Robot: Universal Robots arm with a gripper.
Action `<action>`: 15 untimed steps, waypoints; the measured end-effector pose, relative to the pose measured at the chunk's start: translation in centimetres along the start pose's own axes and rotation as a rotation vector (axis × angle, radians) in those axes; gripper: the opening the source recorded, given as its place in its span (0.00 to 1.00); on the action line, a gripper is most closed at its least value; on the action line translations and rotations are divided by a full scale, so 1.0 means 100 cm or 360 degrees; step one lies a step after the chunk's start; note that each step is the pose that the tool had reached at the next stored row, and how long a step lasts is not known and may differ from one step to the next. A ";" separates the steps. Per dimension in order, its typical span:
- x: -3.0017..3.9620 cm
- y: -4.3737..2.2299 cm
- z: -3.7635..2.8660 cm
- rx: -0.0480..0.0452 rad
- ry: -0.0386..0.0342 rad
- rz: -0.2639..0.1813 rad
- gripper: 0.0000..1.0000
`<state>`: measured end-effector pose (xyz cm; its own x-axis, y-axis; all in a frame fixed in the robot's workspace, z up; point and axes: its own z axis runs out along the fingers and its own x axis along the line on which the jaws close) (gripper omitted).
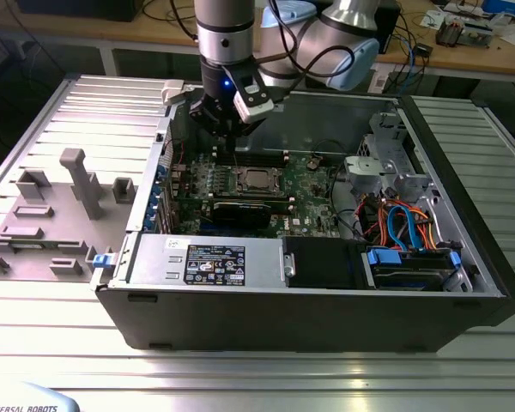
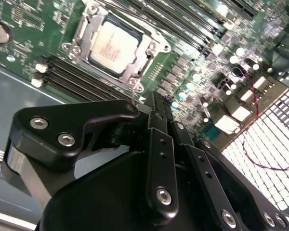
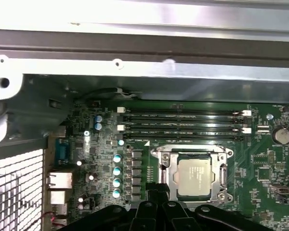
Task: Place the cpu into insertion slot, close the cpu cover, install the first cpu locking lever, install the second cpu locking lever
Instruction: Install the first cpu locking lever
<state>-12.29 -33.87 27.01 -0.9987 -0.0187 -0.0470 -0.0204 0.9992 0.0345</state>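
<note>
An open dark computer case (image 1: 326,318) lies on its side on a slatted metal surface (image 1: 240,378), with its green motherboard (image 1: 313,184) facing up. A grey robot arm reaches down into the case from twelve o'clock.

Its black gripper (image 1: 233,137) hangs just above the board, at about eleven o'clock from the processor socket in the exterior view. In the second wrist view the gripper's fingers (image 2: 159,144) are drawn together at the tips and carry nothing.

The small square cpu with a silver-grey metal top (image 3: 196,178) already sits in the shiny-rimmed square insertion slot (image 1: 239,178). The thin shiny metal cpu cover (image 3: 192,153) appears to lie flat around the chip, framing it. I cannot tell whether either locking lever is latched.

The long narrow black memory slots (image 3: 183,122) run just beside the socket, at its twelve o'clock side in the exterior view.

The risks, as I judge them: the levers are thin, so the closed fingertips could slide off one and strike the small parts beside the socket. A badly aimed descent could also knock the memory slots. If the chip is not seated squarely, pressing on the cover could harm the socket's contacts.
</note>
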 end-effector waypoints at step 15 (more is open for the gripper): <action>0.0109 0.0177 0.0098 -0.0009 0.0000 0.0000 0.11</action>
<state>-13.36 -32.08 26.04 -0.9987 -0.0186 -0.0470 -0.0205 0.9990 0.0398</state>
